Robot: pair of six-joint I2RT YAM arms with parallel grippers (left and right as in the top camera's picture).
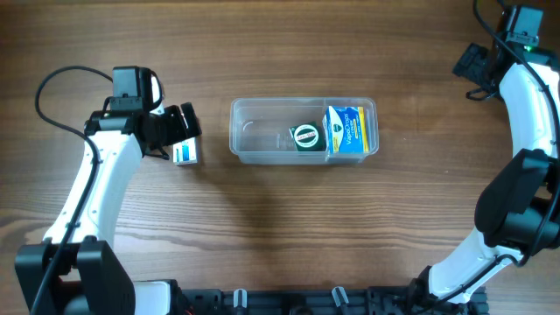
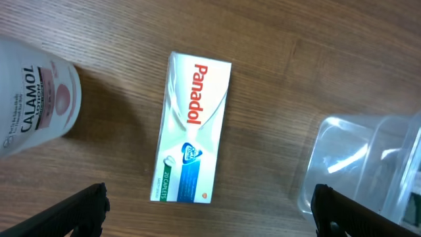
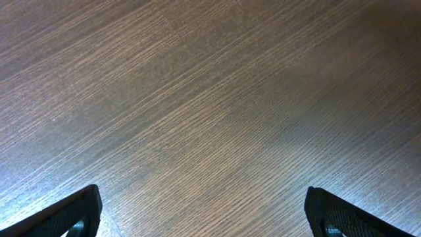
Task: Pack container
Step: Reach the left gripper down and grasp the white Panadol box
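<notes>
The clear plastic container lies mid-table and holds a small dark green-lidded jar and a blue and yellow box at its right end. Its corner shows in the left wrist view. A white Panadol box lies flat on the wood left of the container, also seen from overhead. A white Calamol bottle stands beside it. My left gripper is open above the Panadol box, holding nothing. My right gripper is open and empty over bare wood at the far right corner.
The table is brown wood. The container's left half holds nothing. The arm bases stand at the near edge on both sides.
</notes>
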